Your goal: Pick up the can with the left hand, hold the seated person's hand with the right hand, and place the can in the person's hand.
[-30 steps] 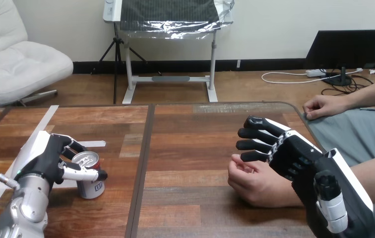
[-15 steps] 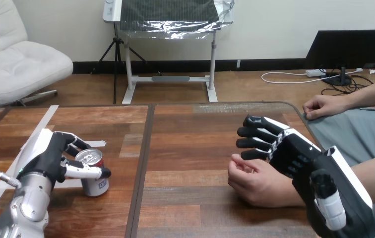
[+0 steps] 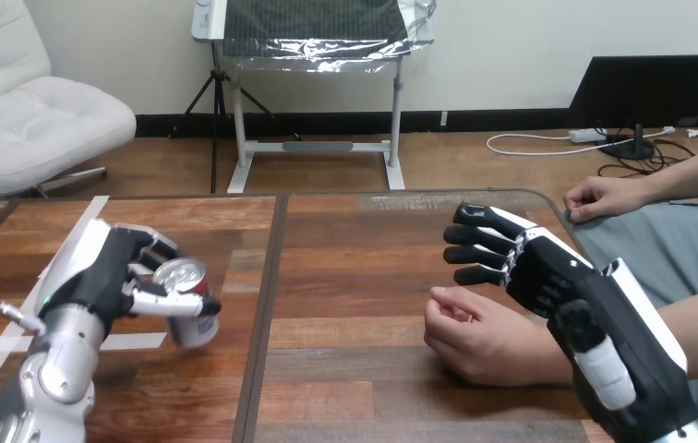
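You are working the pickup step: your left hand (image 3: 105,277) is curling its fingers and thumb round the can (image 3: 190,309), which is tilting low over the left part of the worktop (image 3: 355,268). Your right hand (image 3: 548,277) is hovering straight-fingered, holding nothing, well above the person's hand (image 3: 475,337) resting on the worktop. Next, I judge, you should be closing the left hand further round the can, then carrying it across.
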`<control>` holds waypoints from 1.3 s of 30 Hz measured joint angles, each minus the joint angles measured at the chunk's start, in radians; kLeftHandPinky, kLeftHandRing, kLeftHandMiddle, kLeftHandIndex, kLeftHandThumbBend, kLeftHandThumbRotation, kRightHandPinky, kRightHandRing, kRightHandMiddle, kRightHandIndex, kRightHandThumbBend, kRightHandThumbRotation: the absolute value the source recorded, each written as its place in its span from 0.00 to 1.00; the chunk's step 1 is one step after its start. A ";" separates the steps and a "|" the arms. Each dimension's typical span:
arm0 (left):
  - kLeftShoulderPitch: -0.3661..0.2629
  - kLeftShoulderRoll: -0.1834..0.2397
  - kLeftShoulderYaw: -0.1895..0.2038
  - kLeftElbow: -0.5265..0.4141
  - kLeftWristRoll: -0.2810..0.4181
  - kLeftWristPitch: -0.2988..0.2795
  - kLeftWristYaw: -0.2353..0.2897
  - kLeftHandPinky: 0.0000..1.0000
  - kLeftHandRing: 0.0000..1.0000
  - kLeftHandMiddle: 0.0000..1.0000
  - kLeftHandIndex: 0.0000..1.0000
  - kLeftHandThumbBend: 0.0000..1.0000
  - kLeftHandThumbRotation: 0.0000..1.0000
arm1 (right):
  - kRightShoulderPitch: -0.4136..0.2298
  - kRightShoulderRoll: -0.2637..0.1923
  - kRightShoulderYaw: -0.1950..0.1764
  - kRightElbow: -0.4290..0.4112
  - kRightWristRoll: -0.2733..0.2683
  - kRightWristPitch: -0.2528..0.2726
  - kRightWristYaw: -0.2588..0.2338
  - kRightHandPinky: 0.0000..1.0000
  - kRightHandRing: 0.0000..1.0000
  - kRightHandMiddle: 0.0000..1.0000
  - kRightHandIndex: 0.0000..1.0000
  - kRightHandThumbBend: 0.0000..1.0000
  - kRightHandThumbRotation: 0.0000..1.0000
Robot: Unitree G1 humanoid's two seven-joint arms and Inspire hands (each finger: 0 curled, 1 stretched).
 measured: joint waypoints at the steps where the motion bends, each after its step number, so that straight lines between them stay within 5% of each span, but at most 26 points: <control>1: 0.002 0.000 0.000 -0.011 0.000 0.002 -0.002 0.28 0.36 0.43 0.50 0.63 0.00 | -0.005 -0.001 -0.002 0.006 -0.009 0.000 -0.003 0.75 0.80 0.83 0.85 0.94 0.95; 23: 0.011 0.000 0.014 -0.281 -0.004 0.093 -0.070 0.16 0.23 0.35 0.48 0.64 0.00 | -0.209 -0.116 -0.021 0.249 -0.215 -0.041 -0.075 0.82 0.88 0.89 0.89 0.97 0.90; 39: 0.011 0.000 0.047 -0.457 -0.021 0.150 -0.119 0.14 0.22 0.33 0.46 0.62 0.00 | -0.345 -0.261 -0.018 0.386 -0.389 -0.056 -0.104 0.83 0.93 0.96 0.96 1.00 0.83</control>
